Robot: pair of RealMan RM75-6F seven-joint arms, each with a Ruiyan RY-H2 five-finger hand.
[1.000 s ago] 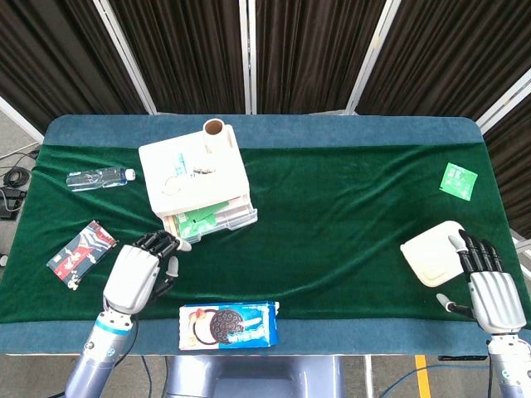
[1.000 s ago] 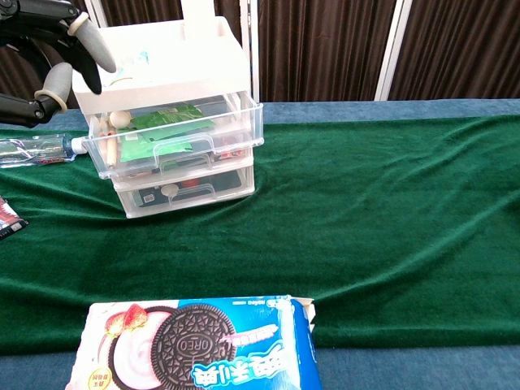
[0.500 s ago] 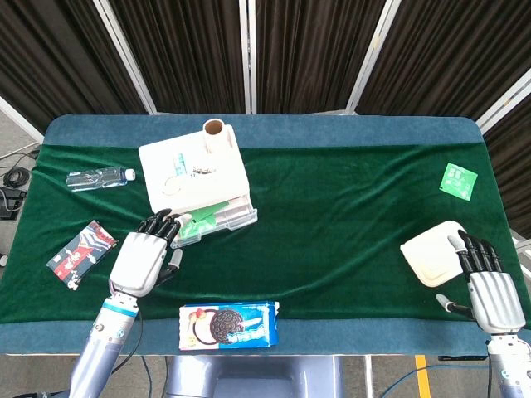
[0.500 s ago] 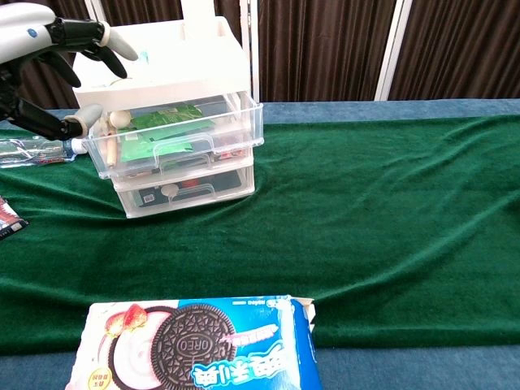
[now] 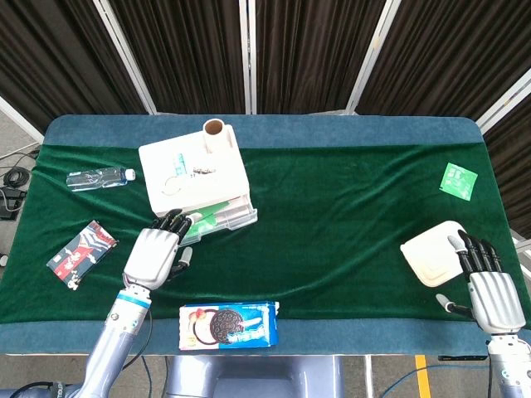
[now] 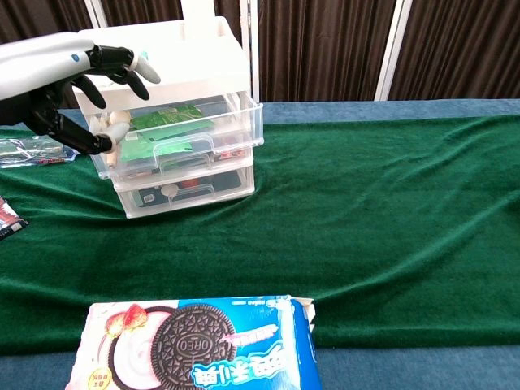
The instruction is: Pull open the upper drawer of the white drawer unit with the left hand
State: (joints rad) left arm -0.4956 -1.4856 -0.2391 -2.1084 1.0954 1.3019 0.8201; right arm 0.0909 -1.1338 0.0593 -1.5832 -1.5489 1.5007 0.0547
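The left hand (image 6: 73, 89) is held at the near left corner of the white drawer unit (image 5: 192, 176), fingers spread and curved, with nothing gripped; the fingertips appear to touch the front of the upper drawer (image 6: 175, 134), though contact cannot be confirmed. That drawer is seen slid partly out, with green packets inside. The right hand (image 5: 489, 286) is held open above the table at the far right, beside a white container (image 5: 431, 253).

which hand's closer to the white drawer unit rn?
Left. The left hand is at the front corner of the white drawer unit, by its upper drawer; the right hand is far across the table.
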